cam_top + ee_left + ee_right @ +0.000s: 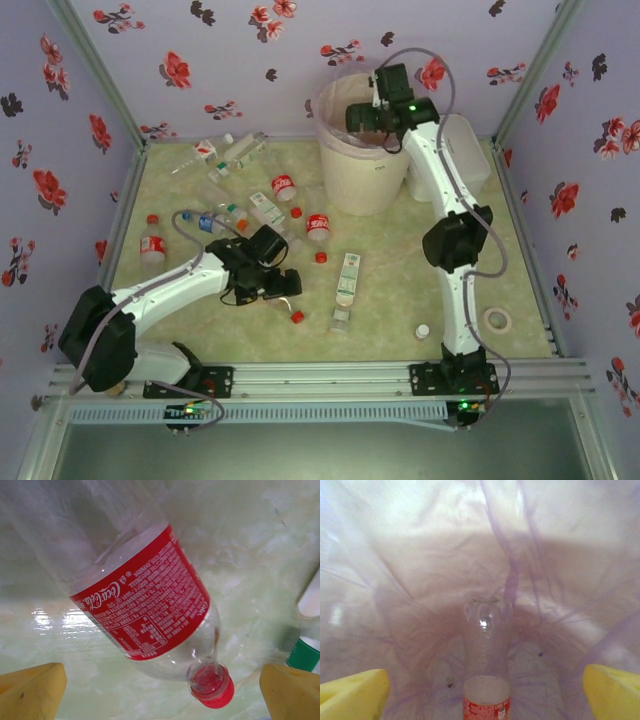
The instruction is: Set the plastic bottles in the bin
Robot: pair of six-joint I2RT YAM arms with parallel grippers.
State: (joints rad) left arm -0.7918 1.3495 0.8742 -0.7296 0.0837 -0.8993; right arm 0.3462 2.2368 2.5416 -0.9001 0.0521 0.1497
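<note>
The Coca-Cola bottle (145, 610) lies on the green worktop (260, 545), its red cap (214, 689) between the wide-spread fingers (30, 692) of the left pincer (160, 680); closing on that tapering neck could squirt the slick bottle away. Another red-labelled bottle (486, 645) is loose in the bin (350, 185) beneath the right pincer (484, 672), which is also wide open and might snag the bag (560, 580).

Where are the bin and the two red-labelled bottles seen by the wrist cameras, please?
bin (352, 188), top external view, on its cream outer wall.
Coca-Cola bottle (145, 610), left wrist view, on its red label.
bottle in the bin (485, 645), right wrist view, on its clear body.
</note>
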